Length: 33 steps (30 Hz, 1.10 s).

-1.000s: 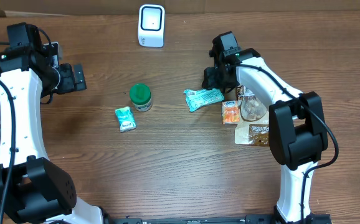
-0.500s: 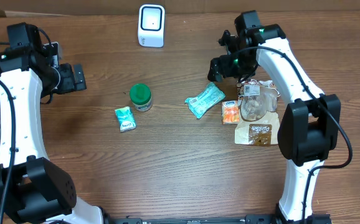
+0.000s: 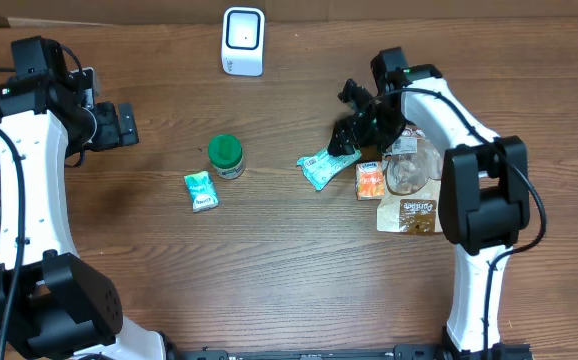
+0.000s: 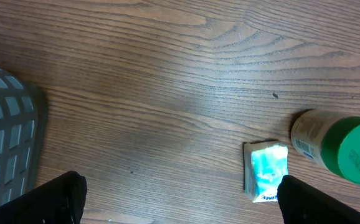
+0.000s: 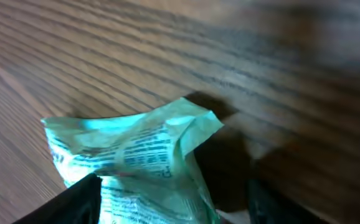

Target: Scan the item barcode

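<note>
R gripper dropped back over teal packet, jaws apart; packet crumpled, print showing. L gripper spread wide.

Obstacles beside my right gripper: orange packet, clear bag, brown pouch, packed together. Free passage: bare table between teal packet and green-lidded jar, toward scanner

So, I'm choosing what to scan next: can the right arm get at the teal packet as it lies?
Probably yes: the right end effector hangs open just above the teal packet, at its upper end, with nothing between them.
</note>
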Available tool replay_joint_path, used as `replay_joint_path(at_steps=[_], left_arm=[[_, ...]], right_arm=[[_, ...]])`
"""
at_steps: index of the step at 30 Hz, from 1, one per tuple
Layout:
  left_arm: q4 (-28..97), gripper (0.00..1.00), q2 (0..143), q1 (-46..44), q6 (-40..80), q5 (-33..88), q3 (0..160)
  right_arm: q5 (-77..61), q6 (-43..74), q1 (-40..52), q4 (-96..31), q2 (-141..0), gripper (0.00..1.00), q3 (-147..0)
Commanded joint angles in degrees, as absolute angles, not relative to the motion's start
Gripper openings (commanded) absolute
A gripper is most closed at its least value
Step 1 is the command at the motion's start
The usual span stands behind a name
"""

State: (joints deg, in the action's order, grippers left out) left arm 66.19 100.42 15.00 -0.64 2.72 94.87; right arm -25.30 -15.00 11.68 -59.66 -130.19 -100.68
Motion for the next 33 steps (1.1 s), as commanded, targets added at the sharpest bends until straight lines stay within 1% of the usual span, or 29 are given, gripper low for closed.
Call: replay_joint_path(at_steps=[1,4,7,9,10,11,14,15,18,23,33], left_arm=[[66.11,1.0,100.4,14.98,-1.93,2.76,95.79],[66.13,1.0,100.4,14.98,-1.93,2.76,95.79],[66.13,1.0,100.4,14.98,-1.93,2.76,95.79],[66.13,1.0,100.4,14.98,-1.93,2.76,95.79],[66.13,1.0,100.4,14.98,-1.93,2.76,95.79],[66.13,1.0,100.4,14.98,-1.91,2.76,95.79],[66.13,1.0,100.4,14.98,-1.93,2.76,95.79],[66.11,1.0,100.4,14.98,-1.93,2.76,95.79],[66.11,0.99,100.4,14.98,-1.93,2.76,95.79],[66.13,1.0,100.4,14.98,-1.93,2.76,95.79],[66.11,1.0,100.4,14.98,-1.93,2.76,95.79]], right_arm=[[-26.68,-15.25,11.92,-60.34,-130.17,0.67,-100.36],[-26.79,-14.96,11.92,-59.92,-130.21,0.61,-97.82],[-31.7,-14.83,11.92,-58.0,-130.23,0.52,-94.26],[-35.7,-14.76,11.92,-57.21,-130.21,0.41,-93.36],[-37.87,-14.52,11.92,-57.21,-130.23,0.33,-93.32],[-39.38,-13.34,11.92,-57.04,-130.23,0.29,-93.32],[-40.23,-6.63,11.92,-55.88,-130.21,0.06,-93.32],[-40.18,-6.0,11.92,-55.72,-130.23,0.04,-93.32],[-40.62,-2.74,11.92,-55.77,-130.21,0.04,-93.32],[-47.9,-3.05,11.77,-56.8,-128.73,0.04,-93.67],[-46.54,-3.4,12.03,-59.79,-109.97,0.04,-93.71]])
